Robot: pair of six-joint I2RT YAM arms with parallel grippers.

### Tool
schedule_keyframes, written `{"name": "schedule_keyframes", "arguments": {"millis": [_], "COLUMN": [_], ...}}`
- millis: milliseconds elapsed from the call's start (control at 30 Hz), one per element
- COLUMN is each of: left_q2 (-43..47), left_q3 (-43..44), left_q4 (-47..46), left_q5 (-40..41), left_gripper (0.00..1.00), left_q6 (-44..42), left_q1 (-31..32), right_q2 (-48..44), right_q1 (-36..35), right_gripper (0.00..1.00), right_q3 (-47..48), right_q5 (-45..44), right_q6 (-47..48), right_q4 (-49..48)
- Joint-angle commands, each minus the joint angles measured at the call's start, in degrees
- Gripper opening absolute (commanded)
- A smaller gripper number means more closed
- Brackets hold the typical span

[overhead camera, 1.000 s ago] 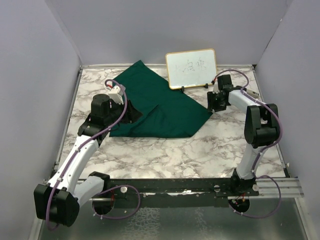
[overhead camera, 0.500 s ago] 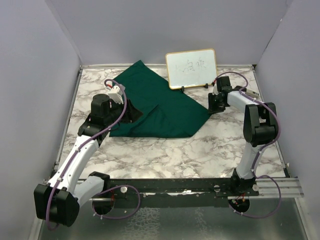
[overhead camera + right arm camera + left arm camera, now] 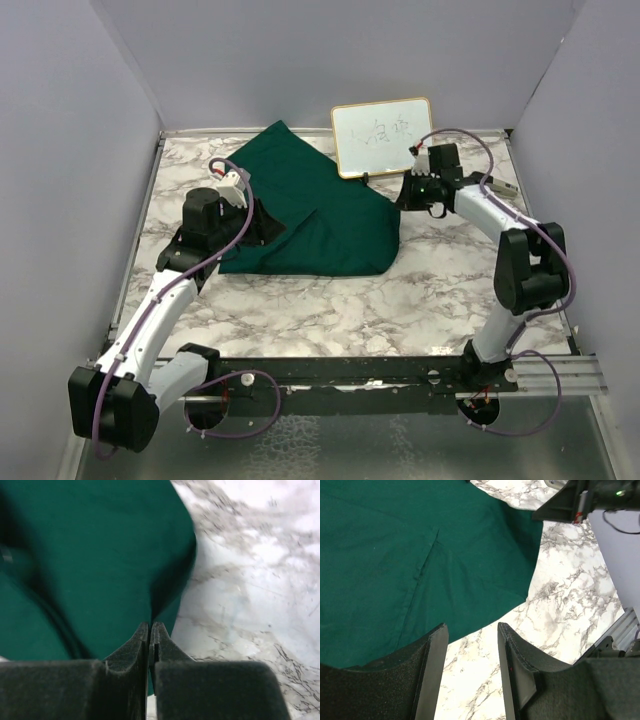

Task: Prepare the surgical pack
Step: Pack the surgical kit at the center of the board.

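The surgical pack's dark green cloth (image 3: 310,205) lies partly folded on the marble table, and fills much of both wrist views (image 3: 395,555) (image 3: 90,555). My right gripper (image 3: 403,196) (image 3: 150,625) is shut on the cloth's right corner and holds it raised off the table, so a fold hangs below the jaws. My left gripper (image 3: 262,225) (image 3: 470,627) hovers open at the cloth's near left edge, with only bare marble between its fingers (image 3: 432,652).
A gold-framed whiteboard (image 3: 382,136) stands at the back, just behind the right gripper. Grey walls close in the table (image 3: 330,300) on three sides. The right arm (image 3: 580,500) shows at the top of the left wrist view.
My right gripper has shut on the cloth's right corner and drawn it up and to the left, shortening the cloth on that side. The left arm has not moved.
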State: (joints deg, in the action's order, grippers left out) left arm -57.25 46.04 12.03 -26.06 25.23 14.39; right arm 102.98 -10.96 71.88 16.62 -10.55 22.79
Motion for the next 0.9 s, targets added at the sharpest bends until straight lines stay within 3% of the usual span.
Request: {"name": "schedule_keyframes", "arguments": {"millis": [0, 233, 400, 600, 867], "left_q2": [-0.22, -0.88, -0.72, 0.71, 1.06], "left_q3": [1.17, 2.55, 3.71, 3.87, 3.52], "left_q4": [-0.83, -0.21, 0.79, 2.05, 2.74], "left_q5": [1.04, 4.18, 5.16, 5.80, 6.70], "left_gripper": [0.47, 0.47, 0.47, 0.47, 0.47], "left_q6": [0.70, 0.53, 0.46, 0.70, 0.34], "left_q1": [0.18, 0.19, 0.20, 0.20, 0.20], "right_q2": [-4.91, -5.83, -1.59, 4.10, 6.17], "right_q1": [-0.33, -6.30, -11.79, -15.53, -16.46], "right_gripper": [0.01, 0.01, 0.01, 0.01, 0.01], "right_q3": [1.59, 1.34, 5.40, 9.79, 7.08], "right_q5": [10.56, 20.19, 25.24, 25.29, 27.70], "right_q6": [-3.48, -7.65, -11.37, -14.01, -17.84], "right_q4": [-3.83, -8.10, -12.60, -14.75, -19.14]}}
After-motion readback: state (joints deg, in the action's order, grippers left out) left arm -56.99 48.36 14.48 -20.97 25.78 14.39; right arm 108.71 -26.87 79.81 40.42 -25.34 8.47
